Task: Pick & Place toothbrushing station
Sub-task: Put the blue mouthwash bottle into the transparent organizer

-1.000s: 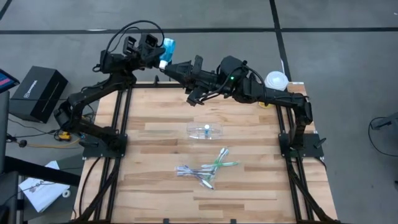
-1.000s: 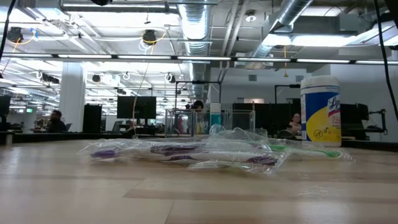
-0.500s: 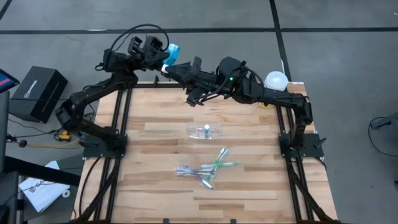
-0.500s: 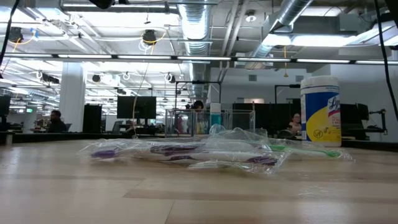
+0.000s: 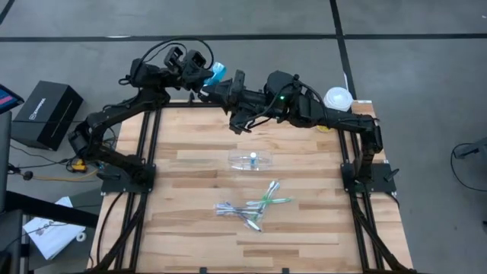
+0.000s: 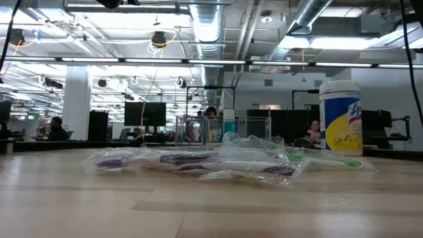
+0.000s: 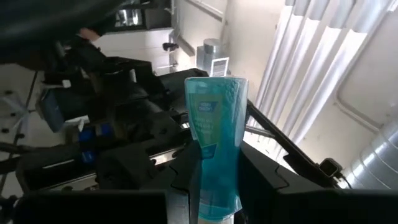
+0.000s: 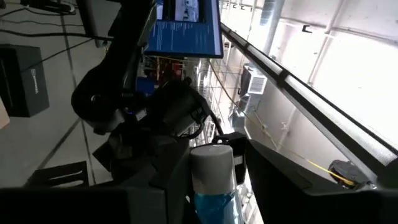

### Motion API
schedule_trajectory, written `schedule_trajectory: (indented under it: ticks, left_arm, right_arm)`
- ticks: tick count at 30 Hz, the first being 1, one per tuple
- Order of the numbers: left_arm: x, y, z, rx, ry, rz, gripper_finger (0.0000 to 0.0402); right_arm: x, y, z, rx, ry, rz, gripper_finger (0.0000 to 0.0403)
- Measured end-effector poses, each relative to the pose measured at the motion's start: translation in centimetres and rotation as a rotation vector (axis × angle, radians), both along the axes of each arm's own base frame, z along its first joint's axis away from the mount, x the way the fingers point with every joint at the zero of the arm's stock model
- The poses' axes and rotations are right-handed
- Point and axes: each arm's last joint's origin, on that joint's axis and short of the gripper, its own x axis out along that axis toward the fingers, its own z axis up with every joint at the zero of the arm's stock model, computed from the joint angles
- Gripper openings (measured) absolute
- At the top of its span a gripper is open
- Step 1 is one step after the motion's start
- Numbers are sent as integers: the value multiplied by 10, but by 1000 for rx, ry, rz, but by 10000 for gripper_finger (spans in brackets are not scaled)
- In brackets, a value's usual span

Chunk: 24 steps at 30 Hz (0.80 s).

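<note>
Thin green and purple-white toothbrushes (image 5: 251, 208) lay on the wooden counter (image 5: 190, 228), small clear plastic cup (image 5: 252, 160) beyond, left gripper (image 5: 204, 76) clamped the blue white-capped tube (image 5: 217, 72) above the far edge, right gripper's jaws still part open around its cap.

High view looks straight down on the table (image 5: 190, 190). Low view faces level across it. Both wrist views sit close on one tube (image 7: 214, 155), also in high view.
</note>
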Motion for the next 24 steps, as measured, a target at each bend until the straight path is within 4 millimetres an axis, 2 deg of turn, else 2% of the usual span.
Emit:
schedule_trajectory:
  ticks: [6,14,20,24]
  left_arm:
    - [4,-3,-1,1,0,-16,69]
    - [6,-7,0,-7,2,-34,69]
    - [7,-11,1,20,-23,-25,72]
    - [2,-3,1,45,-49,44,100]
  right_arm:
    - [0,0,0,22,3,0,131]
    - [0,3,1,16,-7,2,78]
    - [-1,3,3,14,-28,7,78]
    - [-1,2,3,20,-30,-12,78]
